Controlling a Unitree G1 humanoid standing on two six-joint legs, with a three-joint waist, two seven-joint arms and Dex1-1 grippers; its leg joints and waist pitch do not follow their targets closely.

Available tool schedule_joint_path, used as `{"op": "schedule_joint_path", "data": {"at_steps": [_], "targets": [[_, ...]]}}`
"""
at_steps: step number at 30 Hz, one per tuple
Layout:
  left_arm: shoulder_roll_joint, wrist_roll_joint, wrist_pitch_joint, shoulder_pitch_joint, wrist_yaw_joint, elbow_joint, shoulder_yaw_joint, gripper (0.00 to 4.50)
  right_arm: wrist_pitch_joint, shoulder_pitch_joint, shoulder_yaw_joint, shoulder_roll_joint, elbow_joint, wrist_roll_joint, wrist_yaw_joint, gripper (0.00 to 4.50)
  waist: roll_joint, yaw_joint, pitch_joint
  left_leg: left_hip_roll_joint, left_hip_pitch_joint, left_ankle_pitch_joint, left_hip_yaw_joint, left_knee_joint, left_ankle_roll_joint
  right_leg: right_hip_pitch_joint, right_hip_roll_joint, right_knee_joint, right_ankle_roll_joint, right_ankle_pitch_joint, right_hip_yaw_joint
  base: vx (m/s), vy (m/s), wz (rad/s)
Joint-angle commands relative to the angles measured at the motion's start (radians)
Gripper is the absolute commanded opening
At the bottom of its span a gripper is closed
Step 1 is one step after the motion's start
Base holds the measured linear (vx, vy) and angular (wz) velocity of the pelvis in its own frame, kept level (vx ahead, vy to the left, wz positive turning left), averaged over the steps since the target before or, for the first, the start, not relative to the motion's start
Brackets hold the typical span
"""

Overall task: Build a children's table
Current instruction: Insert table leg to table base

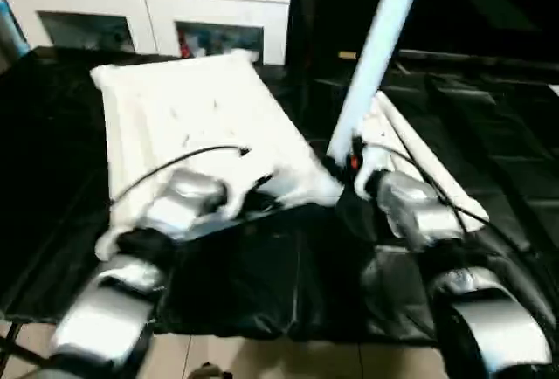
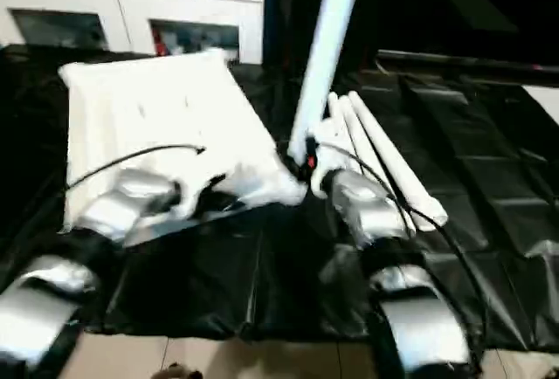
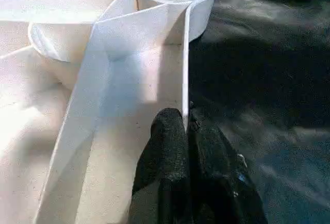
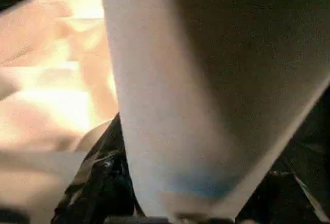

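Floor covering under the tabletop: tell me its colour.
Black sheet, glossy and creased; the left eye view shows it best, under the white tabletop.

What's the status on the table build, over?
Left gripper shut on tabletop rim. Right gripper holding a leg upright at the near corner socket. Spare legs lie beside. Nothing blocking.

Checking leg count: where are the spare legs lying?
The spare legs lie on the black mat, right of the tabletop, behind the right gripper.

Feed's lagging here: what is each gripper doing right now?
Left gripper: shut on the tabletop rim.
Right gripper: shut on an upright leg.
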Motion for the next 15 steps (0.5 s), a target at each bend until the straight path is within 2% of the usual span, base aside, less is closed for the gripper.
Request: {"op": "schedule_joint_path", "data": {"at_steps": [1,4,10,12,15], "targets": [[-0.033,-0.012,-0.009,-0.057,0.092,-0.024,0.049,0.0,0.07,0.045,0.005,0.043,0.116,-0.002,-0.042,1.89,0.011,-0.005,-0.053,0.049,0.045,-0.452,-0.039,-0.087,-0.069,0.009,-0.093,-0.101,-0.182,-0.419,0.043,0.0,0.0,0.0],[-0.04,0.021,-0.002,-0.047,0.117,-0.025,0.017,0.0,0.065,0.027,0.013,0.066,0.135,-0.022,-0.062,1.89,0.012,-0.005,-0.053,0.049,0.039,-0.442,-0.04,-0.089,-0.061,0.013,-0.092,-0.1,-0.176,-0.408,0.043,0.0,0.0,0.0],[-0.034,0.028,-0.005,-0.045,0.122,-0.024,0.01,0.0,0.051,0.012,0.03,0.094,0.149,-0.047,-0.058,1.89,0.009,-0.006,-0.05,0.049,0.041,-0.471,-0.042,-0.091,-0.061,0.009,-0.094,-0.106,-0.159,-0.459,0.042,0.0,0.0,0.0],[-0.033,0.03,-0.006,-0.043,0.122,-0.027,0.011,0.0,0.04,0.006,0.035,0.103,0.157,-0.058,-0.068,1.89,0.014,-0.008,-0.049,0.049,0.042,-0.49,-0.045,-0.092,-0.066,0.006,-0.095,-0.108,-0.152,-0.479,0.042,0.0,0.0,0.0],[-0.031,0.032,-0.008,-0.038,0.117,-0.03,0.012,0.0,0.022,-0.001,0.032,0.109,0.161,-0.063,-0.065,1.89,0.013,-0.011,-0.048,0.049,0.043,-0.508,-0.046,-0.093,-0.069,0.003,-0.094,-0.11,-0.148,-0.491,0.042,0.0,0.0,0.0]]}}
